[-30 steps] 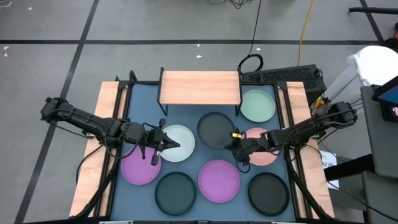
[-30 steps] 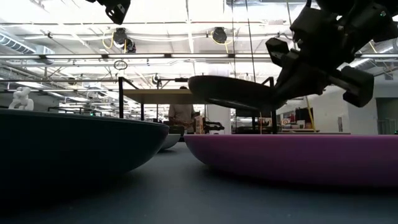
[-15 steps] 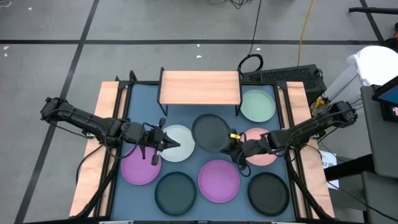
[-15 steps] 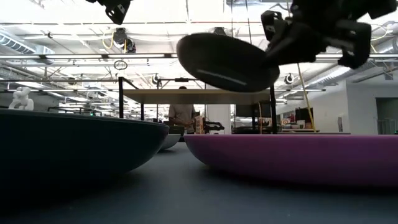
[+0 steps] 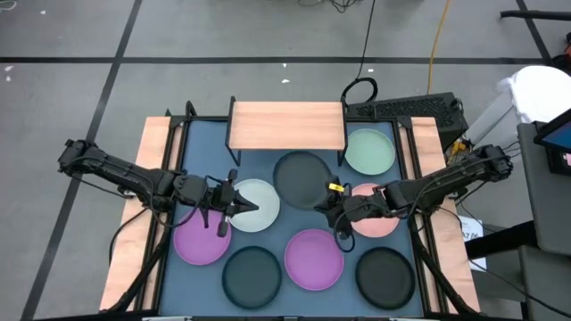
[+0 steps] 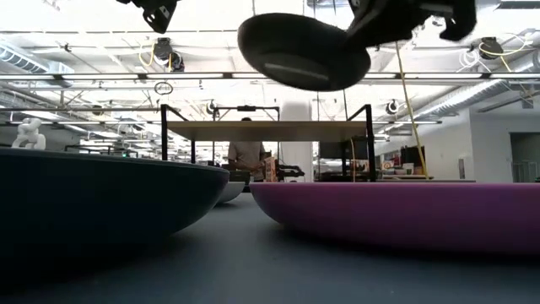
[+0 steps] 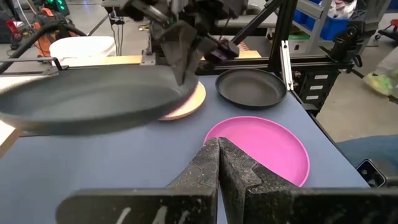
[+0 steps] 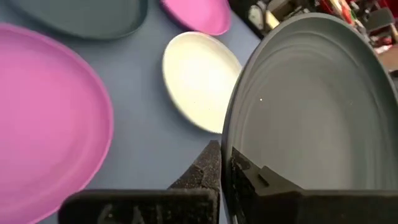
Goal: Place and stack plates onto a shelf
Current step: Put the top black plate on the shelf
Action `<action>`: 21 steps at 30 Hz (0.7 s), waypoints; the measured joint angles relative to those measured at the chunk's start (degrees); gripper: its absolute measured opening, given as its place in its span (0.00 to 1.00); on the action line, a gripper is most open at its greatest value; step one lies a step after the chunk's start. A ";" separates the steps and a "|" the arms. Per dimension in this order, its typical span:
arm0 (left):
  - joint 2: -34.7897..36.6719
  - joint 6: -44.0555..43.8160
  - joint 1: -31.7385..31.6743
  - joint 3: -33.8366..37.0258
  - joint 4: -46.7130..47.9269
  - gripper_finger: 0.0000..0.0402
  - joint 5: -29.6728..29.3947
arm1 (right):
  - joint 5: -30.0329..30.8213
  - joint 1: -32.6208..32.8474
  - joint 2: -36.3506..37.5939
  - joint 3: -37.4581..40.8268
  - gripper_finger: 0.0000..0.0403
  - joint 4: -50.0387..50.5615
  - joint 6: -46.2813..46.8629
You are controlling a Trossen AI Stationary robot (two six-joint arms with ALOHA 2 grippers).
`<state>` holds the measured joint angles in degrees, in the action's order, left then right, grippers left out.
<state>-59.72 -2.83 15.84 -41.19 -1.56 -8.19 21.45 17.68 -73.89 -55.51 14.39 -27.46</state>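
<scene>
A dark charcoal plate is held clear of the table by the right gripper, whose fingers are clenched on the plate's rim. In the high view this plate is seen just below the shelf, at the centre of the frame. In the low view it is shown near the top centre of the frame, lifted above the level of the shelf board and slightly tilted. In the right wrist view the rim is seen pinched between the two dark fingers at the bottom of the frame.

The left gripper is held shut with nothing in it, over the white plate at centre left of the high view; its closed fingers are seen at the bottom of the left wrist view.

The shelf stands at the upper centre of the tabletop and no plate is seen on it. The mint green plate lies to its lower right. The pink plate is partly covered by the right arm. One purple plate lies at lower left, another purple plate at lower centre. Two more charcoal plates are set along the bottom edge, one at left of centre, one at right.
</scene>
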 joint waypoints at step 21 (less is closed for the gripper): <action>0.00 0.02 0.00 0.00 0.02 0.01 0.02 | 6.05 -13.87 -0.02 -12.91 0.00 4.67 -3.00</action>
<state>-59.72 -2.81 15.84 -41.19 -1.54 -8.16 27.50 3.82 -73.91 -68.42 19.06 -30.46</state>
